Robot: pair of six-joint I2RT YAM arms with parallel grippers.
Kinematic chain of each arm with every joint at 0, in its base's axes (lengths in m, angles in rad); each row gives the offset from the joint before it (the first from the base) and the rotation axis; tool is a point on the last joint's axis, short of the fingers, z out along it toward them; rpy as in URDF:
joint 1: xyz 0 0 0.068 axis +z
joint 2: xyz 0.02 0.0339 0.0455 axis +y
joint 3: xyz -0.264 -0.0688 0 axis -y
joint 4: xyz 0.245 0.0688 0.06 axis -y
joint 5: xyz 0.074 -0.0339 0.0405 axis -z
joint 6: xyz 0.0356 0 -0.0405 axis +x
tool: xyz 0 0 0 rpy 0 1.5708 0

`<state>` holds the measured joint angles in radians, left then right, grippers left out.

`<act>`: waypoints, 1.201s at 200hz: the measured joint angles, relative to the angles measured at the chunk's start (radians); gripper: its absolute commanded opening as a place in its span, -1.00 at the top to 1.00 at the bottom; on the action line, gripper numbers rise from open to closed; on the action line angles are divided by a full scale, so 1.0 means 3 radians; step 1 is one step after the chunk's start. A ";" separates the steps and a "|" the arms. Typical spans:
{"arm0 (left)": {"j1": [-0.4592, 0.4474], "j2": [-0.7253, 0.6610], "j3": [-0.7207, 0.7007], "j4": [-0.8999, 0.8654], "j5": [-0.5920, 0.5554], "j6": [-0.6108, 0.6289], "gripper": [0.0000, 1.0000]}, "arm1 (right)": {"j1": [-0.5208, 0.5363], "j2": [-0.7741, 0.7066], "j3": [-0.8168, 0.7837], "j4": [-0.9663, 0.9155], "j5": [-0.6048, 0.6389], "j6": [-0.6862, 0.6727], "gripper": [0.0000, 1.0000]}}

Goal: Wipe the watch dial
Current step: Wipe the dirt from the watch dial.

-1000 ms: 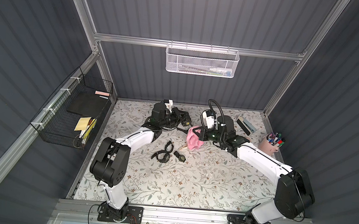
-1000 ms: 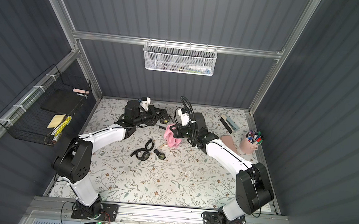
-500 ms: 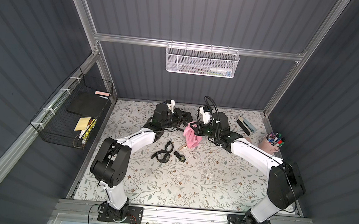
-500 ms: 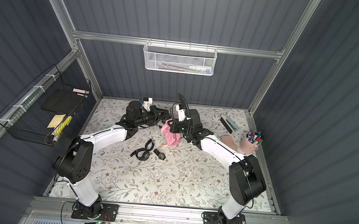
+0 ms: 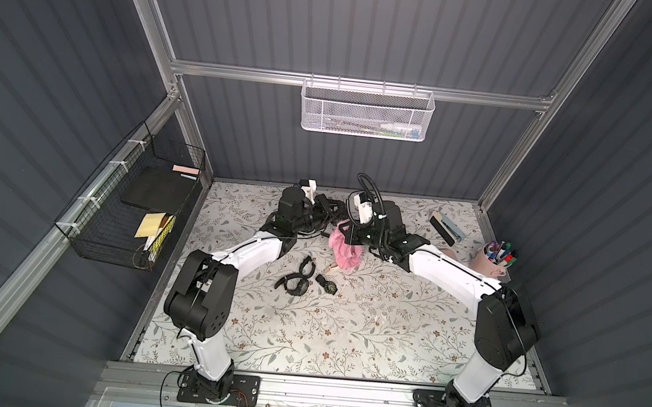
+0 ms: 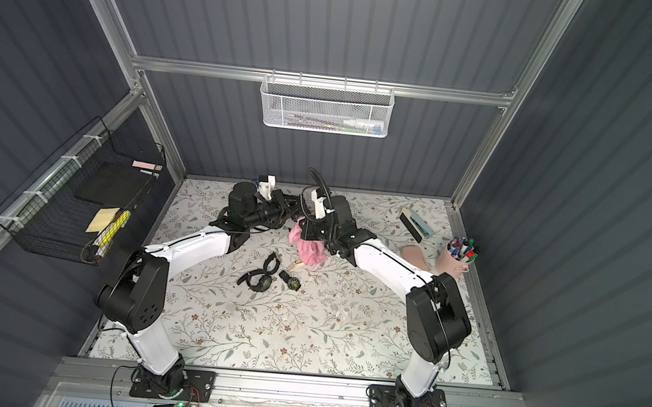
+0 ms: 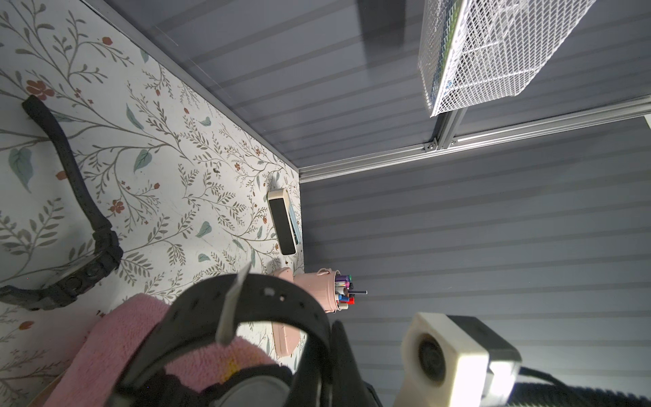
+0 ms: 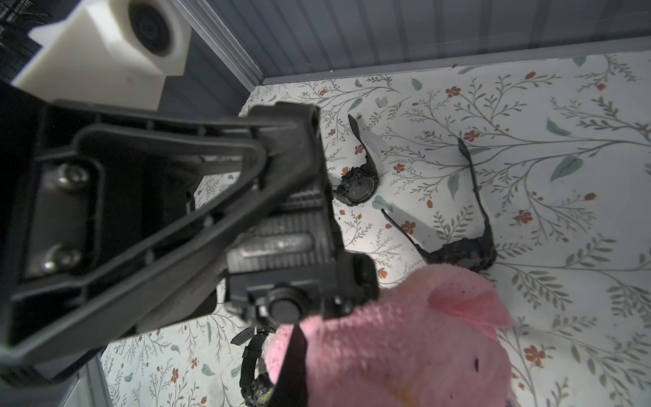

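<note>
At the back middle of the table, my left gripper (image 5: 329, 213) is shut on a black watch (image 8: 281, 246) and holds it off the table. The watch strap (image 7: 246, 299) loops out in front of the left wrist camera. My right gripper (image 5: 348, 233) is shut on a pink cloth (image 5: 344, 247), which hangs down from it. In the right wrist view the cloth (image 8: 387, 334) presses against the watch case beside its crown (image 8: 285, 308). One dark finger (image 8: 292, 366) runs along the cloth. The dial is hidden between the case and the cloth.
Three more black watches (image 5: 295, 284) (image 5: 328, 284) (image 5: 307, 264) lie on the floral table just in front of the grippers. At the right stand a pink pen cup (image 5: 494, 259) and an eraser block (image 5: 445, 227). A white mesh basket (image 5: 367, 112) hangs on the back wall; a black wire basket (image 5: 129, 208) hangs at the left.
My right gripper has carried the pink cloth back and to the left, up against the watch in the left gripper. The left gripper has hardly moved.
</note>
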<state>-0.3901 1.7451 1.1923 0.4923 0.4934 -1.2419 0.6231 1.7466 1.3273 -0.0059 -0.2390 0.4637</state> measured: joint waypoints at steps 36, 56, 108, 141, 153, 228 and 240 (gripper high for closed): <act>0.0000 0.0000 -0.0001 0.0009 0.0000 0.0000 1.00 | 0.0023 -0.0017 0.0011 0.0009 0.0003 0.0037 1.00; -0.0001 -0.0027 -0.0020 0.0033 0.0000 0.0000 1.00 | 0.0031 -0.0081 -0.0017 0.0029 0.0038 0.0052 1.00; -0.0004 -0.0094 -0.0033 0.0131 -0.0003 0.0000 1.00 | 0.0069 -0.0284 -0.0108 0.0220 0.0228 0.0050 1.00; -0.0004 -0.0094 -0.0066 0.0158 -0.0014 0.0001 1.00 | 0.0081 -0.0284 -0.0139 0.0254 0.0300 0.0048 1.00; -0.0004 -0.0094 -0.0081 0.0156 -0.0014 0.0001 1.00 | 0.0094 -0.0284 -0.0164 0.0270 0.0359 0.0047 1.00; -0.0006 -0.0094 -0.0088 0.0112 -0.0024 0.0004 1.00 | 0.0108 -0.0284 -0.0215 0.0273 0.0697 -0.0038 1.00; -0.0008 -0.0093 -0.0088 0.0103 -0.0024 0.0004 1.00 | 0.0108 -0.0270 -0.0210 0.0259 0.0685 -0.0039 1.00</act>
<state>-0.3923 1.7172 1.1660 0.5232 0.4862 -1.2407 0.6556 1.6657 1.2644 0.0719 -0.0334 0.4519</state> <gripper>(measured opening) 0.073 0.055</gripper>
